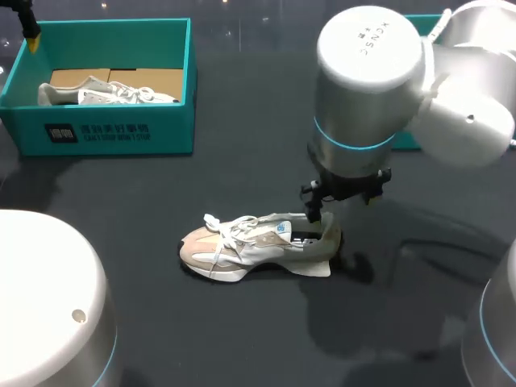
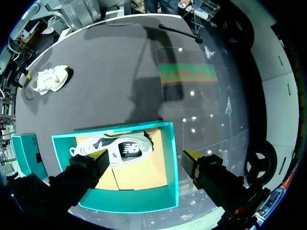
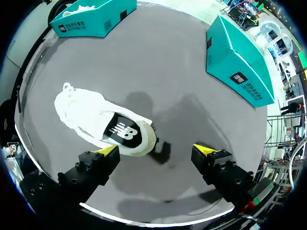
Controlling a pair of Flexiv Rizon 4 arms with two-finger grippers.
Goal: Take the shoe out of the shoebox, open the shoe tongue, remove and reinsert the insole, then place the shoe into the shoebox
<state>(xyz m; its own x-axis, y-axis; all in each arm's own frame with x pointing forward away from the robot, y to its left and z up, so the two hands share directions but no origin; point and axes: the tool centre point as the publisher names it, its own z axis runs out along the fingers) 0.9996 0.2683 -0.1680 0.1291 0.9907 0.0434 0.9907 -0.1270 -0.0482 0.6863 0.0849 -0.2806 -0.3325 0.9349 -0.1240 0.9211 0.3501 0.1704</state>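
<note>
- The shoe (image 1: 250, 246) stands sole-down mid-table, well apart from the shoebox (image 1: 113, 133), with its opening facing up, likely for the insole work.
- The right gripper (image 3: 156, 150) hangs over the heel, fingers wide and empty.
- The left gripper (image 2: 145, 154) hovers above the shoebox, fingers wide, out of the way.
- The head view shows the right fingers below the arm; the right wrist view shows them too.
- The left wrist view looks straight down on a second shoe (image 2: 115, 148) in the shoebox.

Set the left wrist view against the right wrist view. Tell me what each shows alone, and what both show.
Left wrist only: the shoebox's cardboard floor with a white boxed shoe lying on its side, below the open left gripper. Right wrist only: the NB logo inside the loose shoe. Both: the open right gripper at the heel of the loose shoe on the dark table, and the teal shoebox.
</note>
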